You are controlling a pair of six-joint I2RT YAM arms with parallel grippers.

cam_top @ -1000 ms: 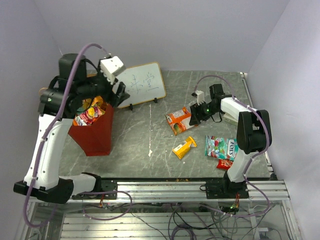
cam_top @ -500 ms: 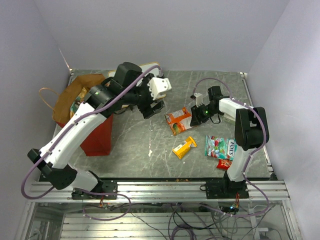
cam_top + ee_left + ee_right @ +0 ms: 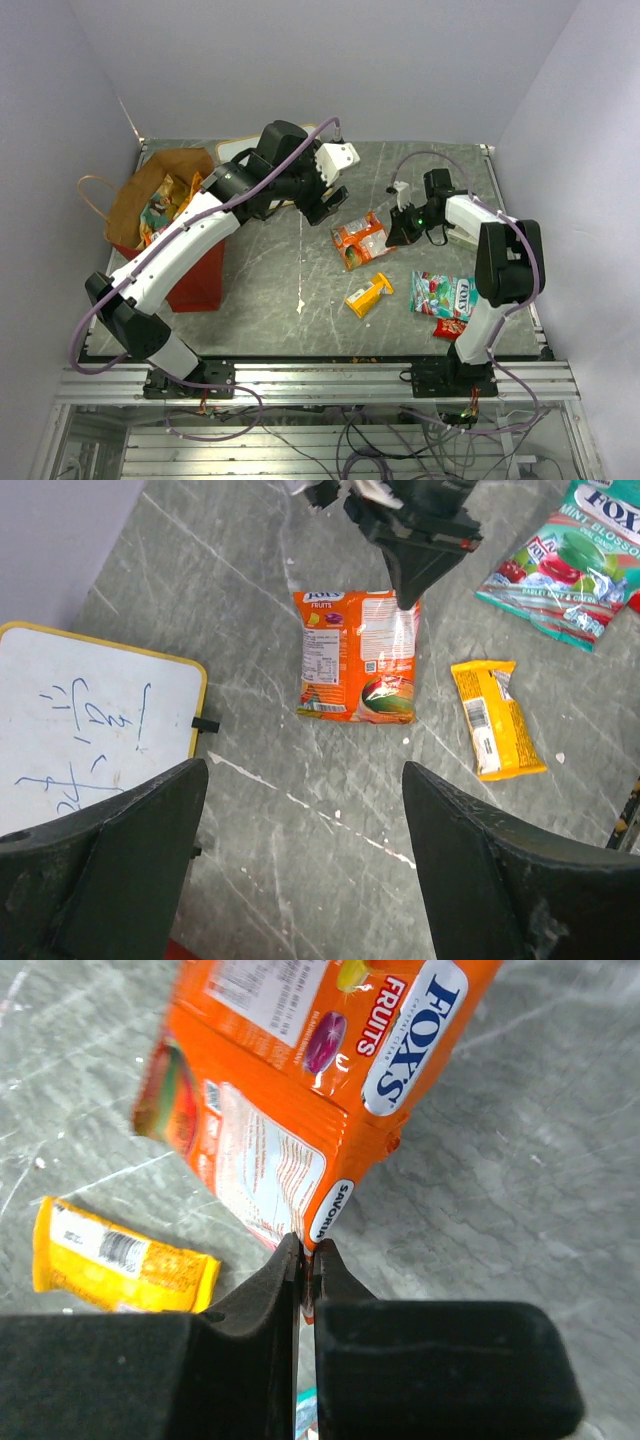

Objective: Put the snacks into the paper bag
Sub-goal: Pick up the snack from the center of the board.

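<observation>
1. Table point(image 3: 270, 290): grey stone-look top, fills the middle of the overhead view.

2. Left arm point(image 3: 170, 250): white, runs from the lower left up to the upper centre. Left gripper point(image 3: 305, 780): jaws spread wide, nothing between them, hanging over bare tabletop between the whiteboard and the orange packet.

3. Right arm point(image 3: 495, 270): white and black, right of frame, reaching left. Right gripper point(image 3: 305, 1250): jaws pressed together on the sealed edge of the orange packet.

4. Paper bag point(image 3: 200, 280): red outside, brown inside, upright at the left of the overhead view, mouth open, thin loop handle at its far left. Several packets point(image 3: 165, 200) show inside the mouth.

5. Whiteboard point(image 3: 90, 730): white with a yellow rim and blue writing, left of the left wrist view; mostly hidden behind the left arm from overhead.

6. Teal-white candy bag point(image 3: 443, 295): flat on the table, lower right, beside the right arm.

7. Orange packet point(image 3: 358, 240): centre of the overhead view, pinched at its right edge; whether it clears the table cannot be told.

8. Yellow packet point(image 3: 368, 295): flat, just below the orange packet, apart from it.

9. Red packet point(image 3: 450, 327): small, just below the teal-white candy bag.
</observation>
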